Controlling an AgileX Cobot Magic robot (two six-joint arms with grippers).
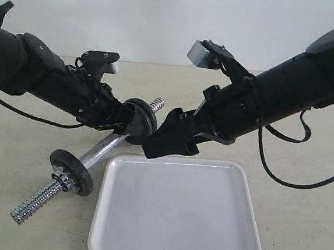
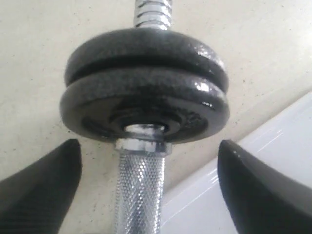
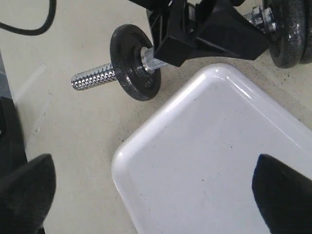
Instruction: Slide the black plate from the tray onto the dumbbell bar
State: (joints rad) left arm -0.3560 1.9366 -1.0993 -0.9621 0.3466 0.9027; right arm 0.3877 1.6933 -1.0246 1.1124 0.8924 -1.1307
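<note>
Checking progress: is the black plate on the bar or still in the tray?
On the bar: the black plate sits stacked against another disc on the dumbbell bar; the tray holds nothing.

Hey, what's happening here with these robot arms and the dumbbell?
Loading looks done: the tray is empty, and the bar holds two stacked plates at one end, a single plate at the other. The left claw sits open astride the bar's knurled middle beside the pair; the right claw hangs open over the tray.
</note>
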